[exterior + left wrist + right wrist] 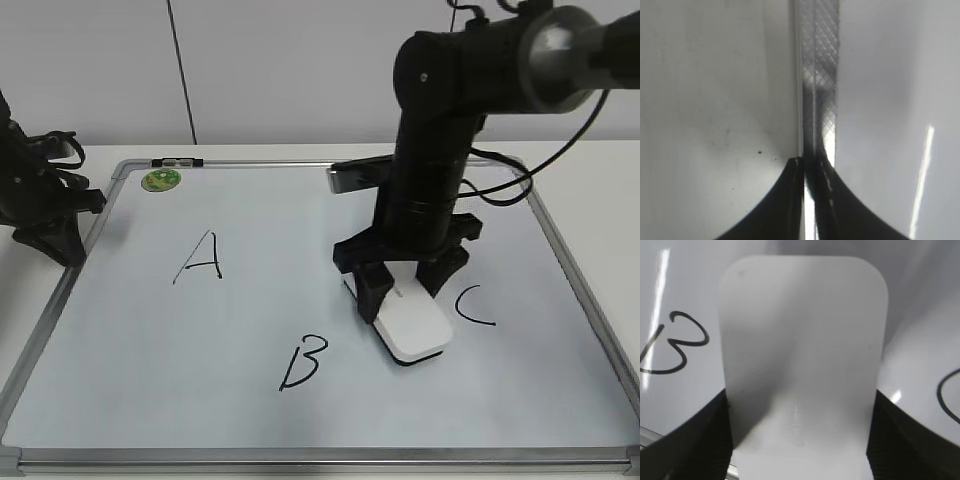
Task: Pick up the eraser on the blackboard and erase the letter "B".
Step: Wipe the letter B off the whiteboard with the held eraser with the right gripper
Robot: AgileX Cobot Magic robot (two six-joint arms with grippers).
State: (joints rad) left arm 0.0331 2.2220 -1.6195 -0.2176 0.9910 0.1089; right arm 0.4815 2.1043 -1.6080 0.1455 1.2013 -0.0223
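- Exterior view: from the front, looking down at a slant over the whole board [300,400].
- Left wrist view: very close, facing down on the board's metal edge [820,75].
- Right wrist view: very close above the eraser [802,355]; shares eraser and "B" [677,342] with the front view.

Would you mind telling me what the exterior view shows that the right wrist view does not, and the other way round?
Only the exterior view shows the letter A, the green sticker, the board's frame and the left gripper parked at the board's left edge. Only the right wrist view shows, close up, the right gripper's fingers pressed against both long sides of the eraser. Both show the eraser held in the right gripper, with B on one side and C on the other.
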